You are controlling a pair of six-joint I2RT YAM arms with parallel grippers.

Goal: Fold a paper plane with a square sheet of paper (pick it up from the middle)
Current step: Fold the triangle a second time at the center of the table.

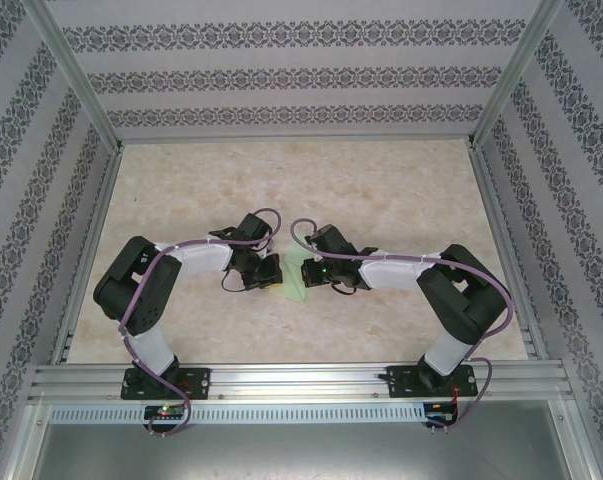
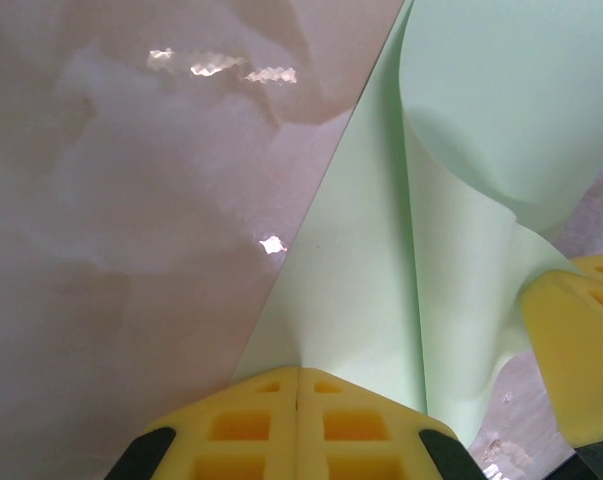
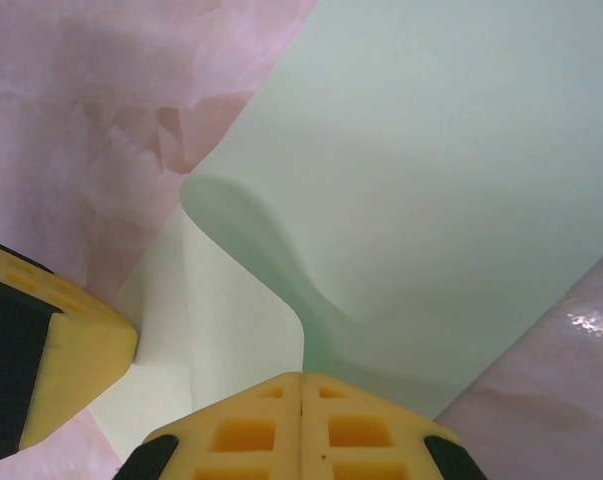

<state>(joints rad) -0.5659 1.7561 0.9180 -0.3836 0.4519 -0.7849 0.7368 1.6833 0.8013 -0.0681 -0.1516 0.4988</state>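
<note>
Gripping sheet (image 1: 293, 275): left pincer (image 2: 298, 372), right pincer (image 3: 301, 378), elbows outward.

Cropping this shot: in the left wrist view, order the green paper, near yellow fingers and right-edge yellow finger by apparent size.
1. square sheet of paper
2. left gripper fingers, though nearness inflates them
3. right gripper finger

No readable text, labels, brands or numbers anywhere. Wall panels (image 1: 281, 80) carry repeating ornament bands only, not letters.
</note>
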